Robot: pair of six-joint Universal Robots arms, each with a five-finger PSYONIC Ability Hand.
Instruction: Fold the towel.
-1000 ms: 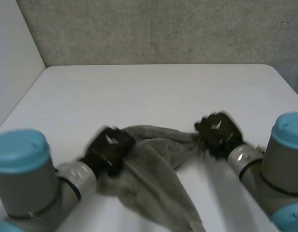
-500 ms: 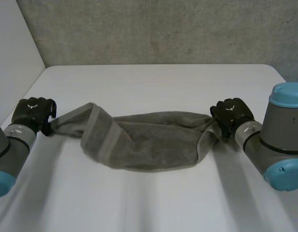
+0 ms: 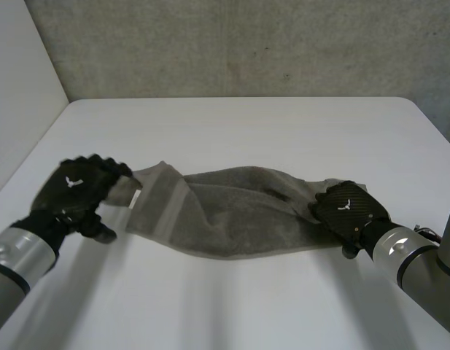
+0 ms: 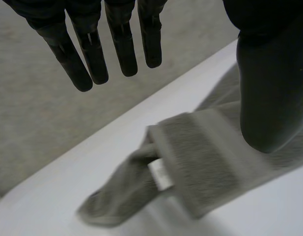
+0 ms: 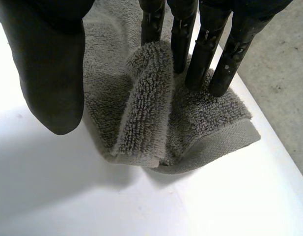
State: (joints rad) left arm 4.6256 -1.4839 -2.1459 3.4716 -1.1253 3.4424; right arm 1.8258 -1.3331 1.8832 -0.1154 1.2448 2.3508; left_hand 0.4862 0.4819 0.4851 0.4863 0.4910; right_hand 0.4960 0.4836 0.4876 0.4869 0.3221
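A grey towel (image 3: pixel 239 211) lies stretched in a loose, bunched band across the white table (image 3: pixel 239 124). My left hand (image 3: pixel 79 191) hovers at its left end with fingers straight and spread, holding nothing. In the left wrist view the fingers (image 4: pixel 92 54) hang above the towel's end (image 4: pixel 200 147), which carries a small white label (image 4: pixel 161 177). My right hand (image 3: pixel 348 211) rests over the right end. There its straight fingers (image 5: pixel 200 54) touch the crumpled towel end (image 5: pixel 141 98), while the thumb stands apart and pinches nothing.
A grey wall (image 3: pixel 239 44) rises behind the table's far edge and a white panel (image 3: pixel 20 80) stands at the left. The table's right edge (image 3: pixel 429 124) runs close to my right arm (image 3: pixel 407 255).
Both hands have opened and let go of the towel's ends. The left hand moved in towards the towel, the right hand came nearer the front, and the towel now lies on the table.
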